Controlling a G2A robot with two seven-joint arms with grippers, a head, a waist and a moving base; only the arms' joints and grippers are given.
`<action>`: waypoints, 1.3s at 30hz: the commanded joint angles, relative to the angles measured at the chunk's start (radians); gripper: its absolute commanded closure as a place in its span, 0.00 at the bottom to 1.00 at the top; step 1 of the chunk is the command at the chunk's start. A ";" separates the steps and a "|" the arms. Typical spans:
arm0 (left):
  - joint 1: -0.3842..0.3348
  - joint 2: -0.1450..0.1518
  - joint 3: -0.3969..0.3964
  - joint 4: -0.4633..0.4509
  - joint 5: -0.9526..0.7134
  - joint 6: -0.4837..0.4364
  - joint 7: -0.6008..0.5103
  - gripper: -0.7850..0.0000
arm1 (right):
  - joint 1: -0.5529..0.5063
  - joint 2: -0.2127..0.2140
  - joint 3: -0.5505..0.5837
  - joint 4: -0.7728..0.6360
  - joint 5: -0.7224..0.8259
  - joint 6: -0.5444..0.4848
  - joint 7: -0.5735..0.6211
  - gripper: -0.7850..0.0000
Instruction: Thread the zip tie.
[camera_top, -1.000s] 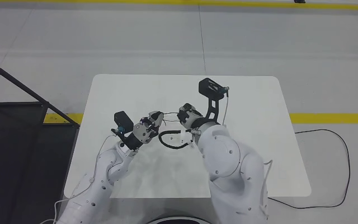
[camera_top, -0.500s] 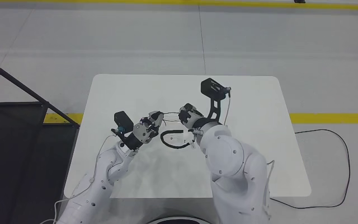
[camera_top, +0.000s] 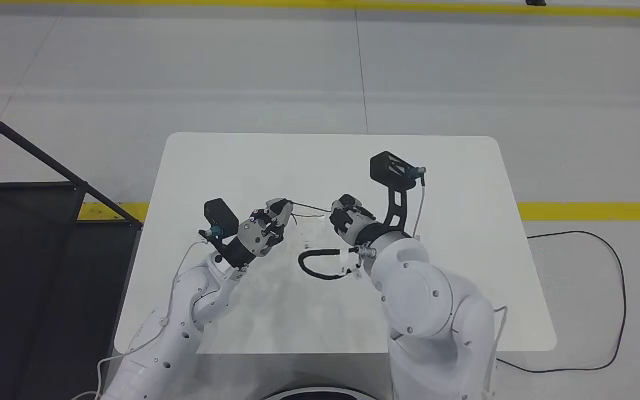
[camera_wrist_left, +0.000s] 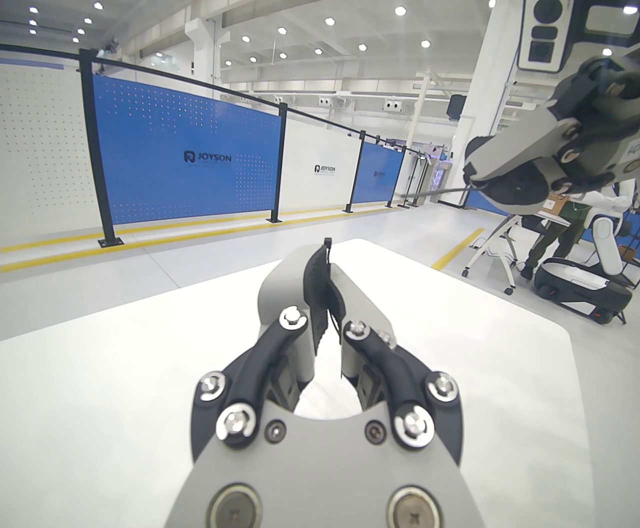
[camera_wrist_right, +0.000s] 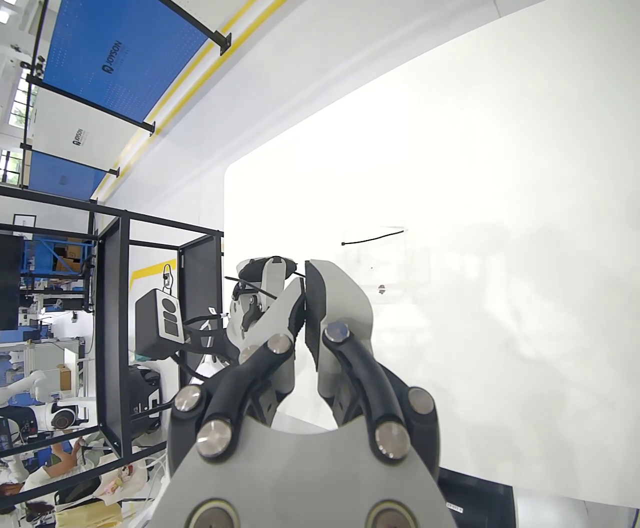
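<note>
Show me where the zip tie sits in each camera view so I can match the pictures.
Top view: zip tie, a thin black line spanning from left gripper to right gripper.
Left wrist view: its strip juts from the right gripper.
Right wrist view: its strip crosses the left gripper.
Shared landmark: the white table beneath.

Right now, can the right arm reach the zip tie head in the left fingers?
Likely yes: the head pokes out past the left fingers, with open air between it and the right fingers, though those are shut on the thin tail.
</note>
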 joint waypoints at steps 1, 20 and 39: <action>0.000 0.000 0.000 0.000 0.000 0.000 0.000 1.00 | 0.000 0.000 0.000 0.000 0.000 0.000 0.000 1.00; 0.002 0.000 -0.001 -0.004 0.000 0.007 -0.005 1.00 | -0.035 0.011 0.006 -0.008 0.010 -0.013 0.004 1.00; -0.050 0.015 -0.033 0.012 0.109 -0.183 0.055 1.00 | -0.085 0.038 -0.011 -0.074 0.052 0.018 0.001 1.00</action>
